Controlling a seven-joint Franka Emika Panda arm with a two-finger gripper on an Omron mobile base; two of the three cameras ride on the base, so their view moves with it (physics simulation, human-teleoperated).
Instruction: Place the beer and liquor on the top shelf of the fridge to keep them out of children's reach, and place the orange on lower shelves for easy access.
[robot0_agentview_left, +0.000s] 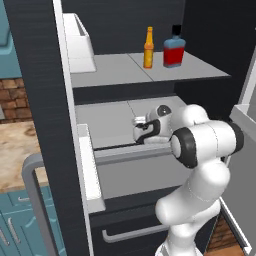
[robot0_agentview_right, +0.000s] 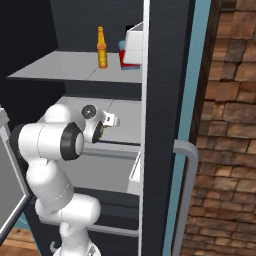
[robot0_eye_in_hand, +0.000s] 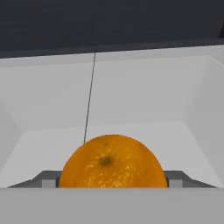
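Pincer (robot0_agentview_left: 138, 128) first: we find it reaching into the fridge (robot0_agentview_left: 45, 100) over the second grey shelf (robot0_agentview_left: 105, 122), one level below the top shelf of the fridge (robot0_agentview_left: 115, 70). In the hand view the orange (robot0_eye_in_hand: 113, 162) sits right between the two finger tips (robot0_eye_in_hand: 50, 180), one tip showing at each side of the fruit; the jaws stand wide around it, and we cannot tell whether they press on it or merely bracket it. Pale shelf surface runs behind the fruit up to the dark rear wall.

We note the fridge standing open, its door swung to the left in the left base view, with a white door bin (robot0_agentview_left: 80, 42) near the top and a grey bar handle (robot0_agentview_left: 32, 200) low down. A grey drawer front (robot0_agentview_left: 130, 232) lies beneath the shelves.

On the top shelf we record the liquor (robot0_agentview_left: 174, 49) upright toward the right, and the beer (robot0_agentview_left: 148, 49) upright just beside it on the left, apart from each other.
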